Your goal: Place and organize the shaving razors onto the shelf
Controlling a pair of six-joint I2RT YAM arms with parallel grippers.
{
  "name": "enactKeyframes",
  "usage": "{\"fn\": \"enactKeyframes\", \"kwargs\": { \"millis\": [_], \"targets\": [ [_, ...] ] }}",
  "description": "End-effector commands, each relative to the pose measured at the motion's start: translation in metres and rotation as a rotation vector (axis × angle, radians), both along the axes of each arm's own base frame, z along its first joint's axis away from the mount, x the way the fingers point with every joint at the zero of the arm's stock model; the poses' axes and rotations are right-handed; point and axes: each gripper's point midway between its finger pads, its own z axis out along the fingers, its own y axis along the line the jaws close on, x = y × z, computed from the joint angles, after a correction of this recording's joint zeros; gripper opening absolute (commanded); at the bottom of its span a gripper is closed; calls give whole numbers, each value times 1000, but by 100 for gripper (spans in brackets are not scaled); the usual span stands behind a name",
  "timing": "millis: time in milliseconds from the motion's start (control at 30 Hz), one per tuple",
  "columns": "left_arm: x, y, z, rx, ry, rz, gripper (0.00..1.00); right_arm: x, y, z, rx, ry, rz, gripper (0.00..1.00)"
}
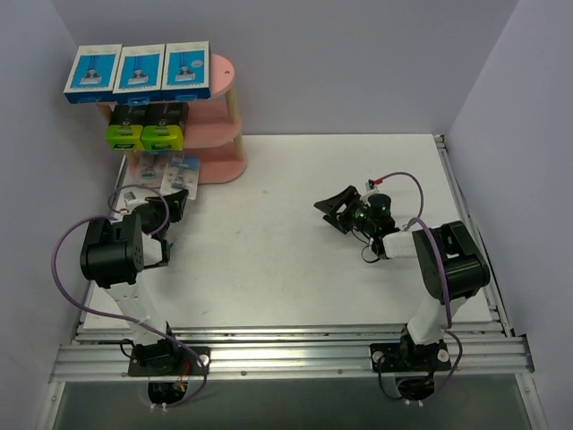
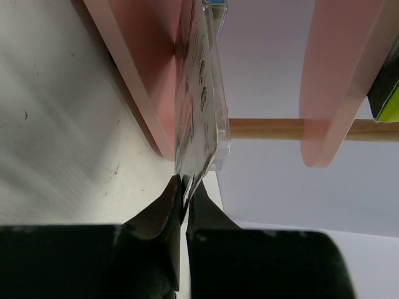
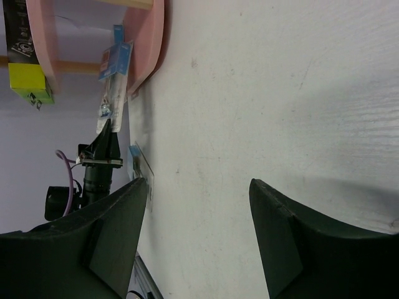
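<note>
**Top view:** the pink shelf is standing at the 10 o'clock corner of the tabletop. Three blue-and-white boxes are lying in a row on its top tier, and two black boxes with lime ends are sitting side by side on the middle tier. Clear blister packs are occupying the bottom board, so each kind is apparently being kept to its own tier. The left claw is reaching at that board from its 6 o'clock side, while the right claw is hovering well apart toward 3 o'clock. The box wording is too small to read. **Left wrist view:** the left claw is pinching, almost fully closed, the near edge of a blister pack. It is holding the pack nearly flat at the rim of the bottom board, probably to slide it in beside the others. A wooden post is crossing behind, and the print on the pack is too blurred to read. **Right wrist view:** the right claw is standing wide apart and gripping nothing, seemingly kept clear of the work, with the held pack showing at 11 o'clock.
</note>
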Motion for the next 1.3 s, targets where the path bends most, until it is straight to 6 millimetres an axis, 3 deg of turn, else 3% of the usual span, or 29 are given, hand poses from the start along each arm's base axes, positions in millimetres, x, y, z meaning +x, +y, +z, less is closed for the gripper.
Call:
{"fn": "enactKeyframes", "kwargs": {
  "millis": [0,200,333,533,1100,1267],
  "targets": [
    [17,9,26,36,-105,34,2,15,3,24,26,-102,32,62],
    [30,11,17,35,-75,42,6,22,-3,16,25,-92,29,62],
    [36,13,12,46,-54,46,20,25,-4,12,33,-92,34,62],
    [44,10,7,59,-36,38,29,27,-5,4,50,-80,33,62],
    [58,12,-14,92,29,23,31,30,-7,-13,63,-52,38,61],
    [59,13,-16,141,55,11,39,31,-7,-17,72,-46,42,61]
  ]
}}
